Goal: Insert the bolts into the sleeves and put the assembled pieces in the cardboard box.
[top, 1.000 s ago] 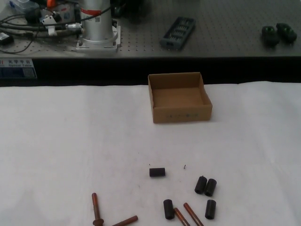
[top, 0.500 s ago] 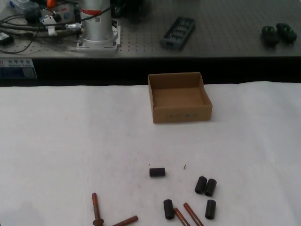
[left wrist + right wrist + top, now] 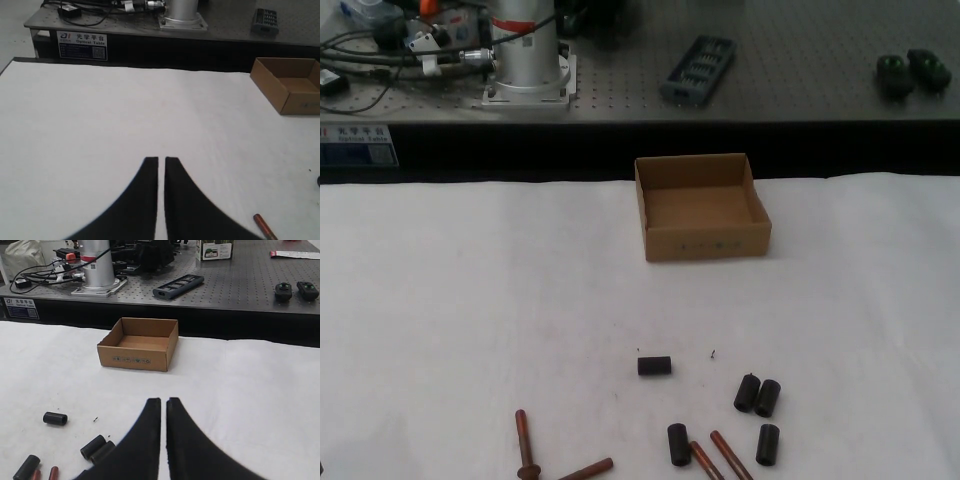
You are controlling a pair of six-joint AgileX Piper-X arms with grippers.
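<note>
White sheet (image 3: 470, 300) over bench. Cardboard box (image 3: 710, 243): open top, bare floor showing, well ahead of right gripper (image 3: 164, 401), fingers together. Lone sleeve (image 3: 654, 366): long axis crosswise to those fingers. Bolt (image 3: 524, 443): shank pointing away, head nearest, beside left gripper (image 3: 161, 160), fingers together. Nothing has shifted since earlier frames.

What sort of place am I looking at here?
Probably a research lab. A perforated metal table carries cables and a metal post, and a white-covered bench holds a cardboard box, black sleeves and copper bolts.
</note>
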